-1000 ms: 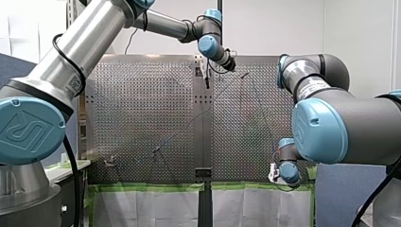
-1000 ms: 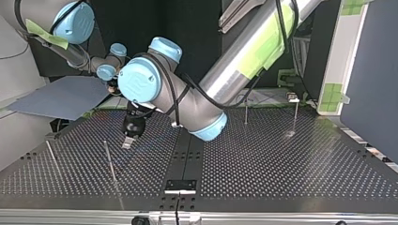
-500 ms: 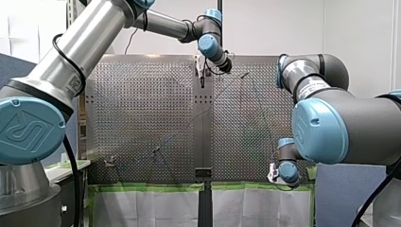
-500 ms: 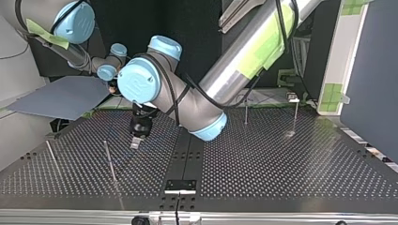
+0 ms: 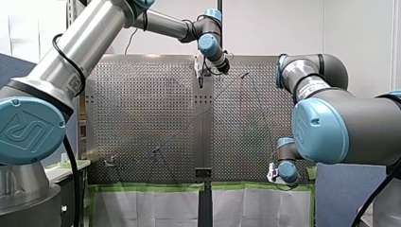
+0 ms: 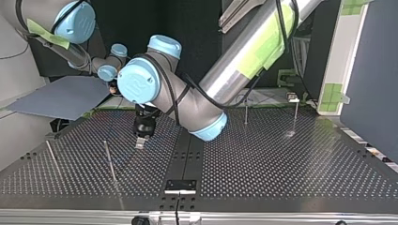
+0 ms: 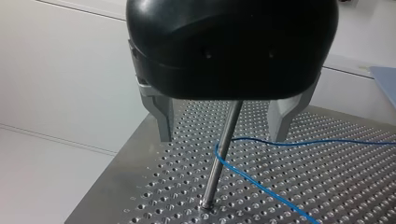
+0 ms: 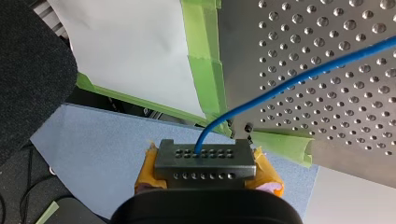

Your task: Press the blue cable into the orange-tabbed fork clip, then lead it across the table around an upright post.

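Hovering wide open, my left pincer (image 7: 222,137) was beside the upright post (image 7: 218,163) where the blue cable (image 7: 261,184) bent back, while my right pincer (image 8: 205,161) gripped that cable.

Readable markings, as I find them from the operator's station:

1. Embossed logo, a stylised "UR", on the large blue joint cap (image 5: 27,130) of my left arm, lower left of the front view.
2. A similar embossed mark on the blue wrist joint cap (image 6: 137,86) of my left arm, upper left of centre in the top view. It is faint and its letters are not clear.
3. Small label (image 5: 74,84) on my left arm's silver tube, left of the front view. The print is too small to read.

Wrist views: no legible lettering.
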